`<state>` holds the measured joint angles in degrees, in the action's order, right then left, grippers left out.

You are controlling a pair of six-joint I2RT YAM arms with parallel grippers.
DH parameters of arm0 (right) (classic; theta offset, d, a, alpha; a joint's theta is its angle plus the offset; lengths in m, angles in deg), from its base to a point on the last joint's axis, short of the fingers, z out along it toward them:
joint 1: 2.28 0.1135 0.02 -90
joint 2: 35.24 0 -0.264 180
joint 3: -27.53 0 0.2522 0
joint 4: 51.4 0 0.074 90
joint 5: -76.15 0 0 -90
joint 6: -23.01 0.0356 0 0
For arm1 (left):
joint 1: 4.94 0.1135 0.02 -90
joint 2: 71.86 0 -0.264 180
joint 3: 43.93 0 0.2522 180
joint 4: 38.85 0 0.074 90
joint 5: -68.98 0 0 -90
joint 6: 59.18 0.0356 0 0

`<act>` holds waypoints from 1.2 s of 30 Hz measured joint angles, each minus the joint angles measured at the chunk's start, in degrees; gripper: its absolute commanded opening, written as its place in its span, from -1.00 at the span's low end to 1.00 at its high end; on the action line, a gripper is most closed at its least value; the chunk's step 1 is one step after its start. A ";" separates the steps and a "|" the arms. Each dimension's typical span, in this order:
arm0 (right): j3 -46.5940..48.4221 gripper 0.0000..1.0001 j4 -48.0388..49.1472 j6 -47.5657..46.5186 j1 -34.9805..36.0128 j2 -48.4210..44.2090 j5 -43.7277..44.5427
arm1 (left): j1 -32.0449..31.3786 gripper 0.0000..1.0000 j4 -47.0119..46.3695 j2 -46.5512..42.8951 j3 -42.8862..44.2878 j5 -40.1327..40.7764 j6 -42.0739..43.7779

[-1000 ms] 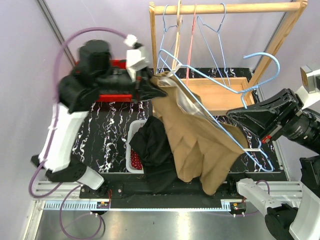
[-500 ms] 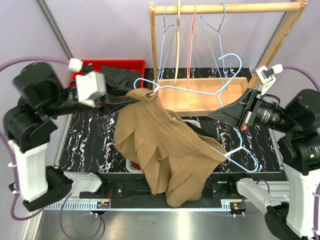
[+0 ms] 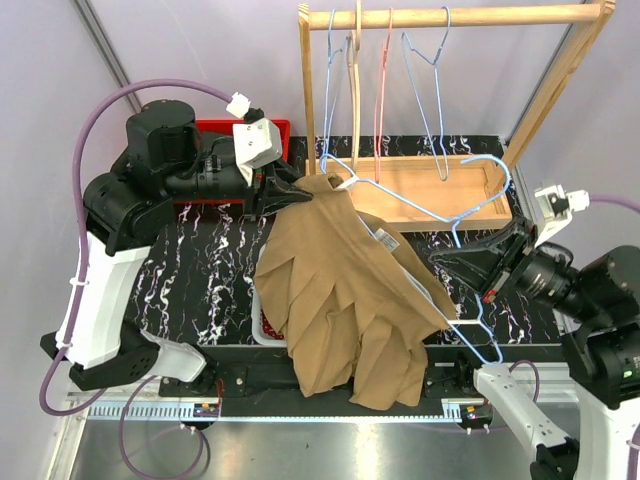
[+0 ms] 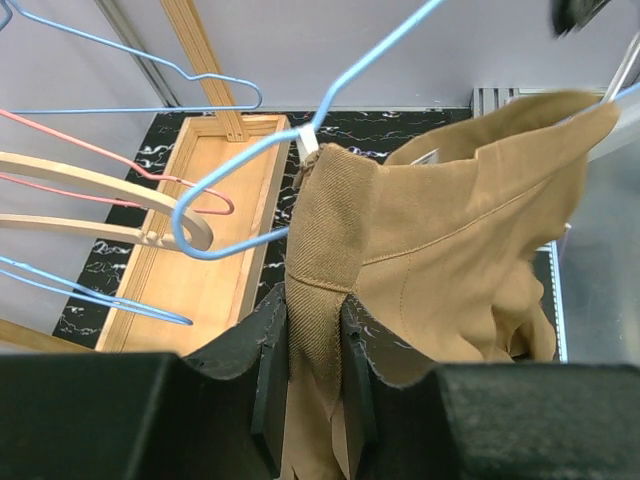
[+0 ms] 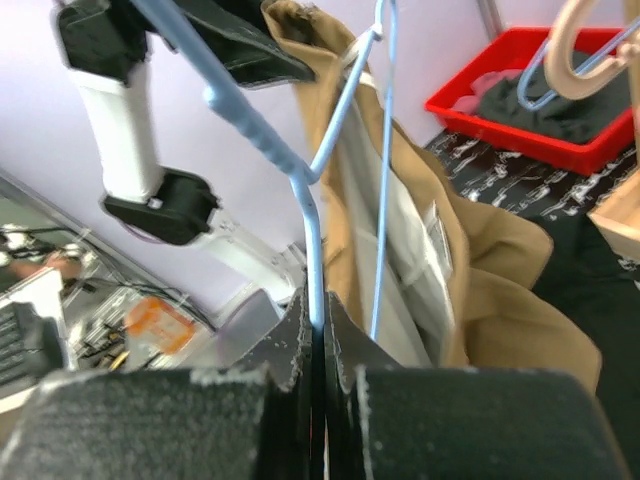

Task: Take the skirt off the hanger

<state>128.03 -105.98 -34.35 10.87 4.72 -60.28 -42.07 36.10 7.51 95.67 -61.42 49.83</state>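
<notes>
Red plastic bin (image 3: 215, 128) is sitting at the back left of the black white-veined surface (image 3: 200, 270), behind the left arm. Just to its right, the left tool (image 3: 303, 194) is reaching out level above the surface. The left wrist view shows this tool (image 4: 313, 350) pinching a fold at the waistband of the tan fabric skirt (image 4: 430, 240), its two black fingers (image 4: 268, 370) pressing the cloth from either side.

The skirt (image 3: 340, 290) is hanging in the air between the two arms. Its top corner is gathered at the left tool, and its pleated body is draping down toward the near edge of the surface. It is covering most of a white plastic basket (image 3: 260, 298), leaving only the left rim showing.

A light blue wire hanger (image 3: 400, 201) is running diagonally through the top of the skirt, from beside the left tool down toward the right arm, with its hook standing free over the wooden tray (image 3: 430, 190). Behind them, a wooden clothes rack (image 3: 450, 17) is carrying several more hangers.

On the right, the right tool (image 3: 440, 263) is gripping the hanger's shoulder just below the hook. The right wrist view shows this tool (image 5: 316, 335) clamping tight on the blue wire (image 5: 313, 250), with the skirt (image 5: 470, 260) hanging just beyond it.
</notes>
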 measured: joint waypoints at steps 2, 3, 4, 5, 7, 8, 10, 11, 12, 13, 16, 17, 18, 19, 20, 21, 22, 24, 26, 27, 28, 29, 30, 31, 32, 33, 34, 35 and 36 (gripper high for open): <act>-4.33 -1.00 1.27 -1.25 0.00 -2.78 1.55 | 0.00 -0.47 0.00 -0.26 0.00 -0.09 -0.04; -5.66 -1.00 1.99 -1.77 0.00 -3.43 2.05 | 0.00 -0.47 0.00 -0.35 0.00 -0.11 -0.09; -6.54 -1.00 2.47 -2.27 0.00 -3.69 2.36 | 0.00 -0.47 0.00 -0.37 0.00 -0.13 -0.20; -7.21 -1.00 3.06 -2.75 0.00 -3.72 2.51 | 0.00 -0.47 0.00 -0.37 0.00 -0.13 -0.26; -8.37 -1.00 3.89 -3.96 0.00 -3.74 3.08 | 0.00 -0.46 0.00 -0.37 0.00 -0.11 -0.50; -8.61 -1.00 3.93 -4.42 0.00 -3.78 3.34 | 0.00 -0.46 0.00 -0.37 0.00 -0.11 -0.57; -8.61 -1.00 3.58 -6.08 0.00 -3.80 3.39 | 0.00 -0.46 0.00 -0.37 0.00 -0.09 -0.61; -8.28 -1.00 2.97 -6.91 0.00 -3.82 3.10 | 0.00 -0.46 -0.02 -0.37 0.00 -0.09 -0.63; -7.80 -1.00 2.36 -7.45 0.00 -3.80 2.45 | 0.00 -0.46 -0.02 -0.37 0.00 -0.09 -0.63; -7.39 -1.00 1.97 -7.89 0.00 -3.80 1.51 | 0.00 -0.45 -0.02 -0.37 0.00 -0.09 -0.63; -7.30 -1.00 1.51 -8.41 0.00 -4.98 -1.16 | 0.00 -0.42 0.00 -0.48 0.00 -0.09 -0.70; -7.50 -1.00 1.18 -8.44 -0.02 -5.99 -1.81 | 0.00 -0.38 0.00 -0.57 0.00 -0.09 -0.76; -7.63 -1.00 1.03 -8.44 0.00 -6.91 -2.47 | 0.00 -0.35 0.00 -0.61 0.00 -0.09 -0.79; -7.74 -1.00 0.63 -8.46 0.00 -8.22 -2.97 | 0.00 -0.32 0.00 -0.74 -0.04 -0.07 -0.81; -7.72 -1.00 0.42 -8.52 0.00 -9.18 -3.54 | 0.00 -0.28 -0.13 -0.98 -0.35 -0.04 -0.83; -7.50 -1.00 0.04 -8.72 0.00 -10.23 -4.31 | 0.00 -0.22 -0.22 -1.40 -0.81 0.13 -0.83; -6.58 -1.00 -0.90 -8.85 0.00 -11.06 -5.14 | 0.02 -0.12 -0.35 -1.79 -1.25 0.31 -0.85; -4.46 -1.00 -1.86 -8.90 0.00 -11.23 -6.34 | 0.11 0.33 -1.22 -2.73 -2.51 0.42 -0.98; -2.05 -1.00 -2.14 -8.59 0.00 -10.56 -7.96 | 0.15 0.43 -1.79 -3.69 -4.20 0.09 -1.49; -0.96 -1.00 -2.03 -8.31 0.00 -9.97 -8.92 | 0.17 0.44 -2.14 -4.20 -5.35 -0.04 -1.95; 0.00 -1.00 -1.88 -7.85 0.00 -9.31 -9.77 | 0.17 0.45 -2.32 -4.48 -6.34 -0.50 -2.32; 0.79 -1.00 -1.64 -7.28 0.00 -8.59 -10.40 | 0.22 0.45 -2.64 -4.70 -7.48 -1.22 -2.60; 1.42 -1.00 -0.96 -6.78 0.00 -7.80 -10.82 | 0.22 0.45 -2.91 -4.81 -8.66 -1.97 -2.99; 1.92 -1.00 -0.50 -6.47 0.00 -7.19 -11.19 | 0.22 0.46 -3.17 -4.83 -9.84 -3.17 -3.41; 2.58 -1.00 0.02 -5.97 0.00 -6.34 -11.56 | 0.22 0.46 -3.72 -4.81 -11.30 -4.48 -3.91; 3.13 -1.00 0.55 -5.62 0.00 -5.57 -11.76 | 0.24 0.53 -4.31 -4.90 -13.09 -5.86 -4.42; 3.89 -1.00 0.74 -5.31 0.00 -4.74 -11.78 | 0.22 0.75 -4.61 -4.94 -14.60 -7.19 -4.79; 4.81 -1.00 0.85 -5.09 0.04 -3.82 -11.78 | 0.28 0.75 -5.62 -5.14 -17.44 -9.86 -5.42; 5.79 -1.00 1.09 -4.87 0.04 -2.95 -11.78 | 0.33 0.75 -5.90 -5.29 -19.28 -11.56 -5.42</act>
<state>133.82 -104.88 -39.22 10.91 1.77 -72.06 -41.74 30.20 2.22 76.39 -72.99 44.41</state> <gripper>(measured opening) 0.029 0.809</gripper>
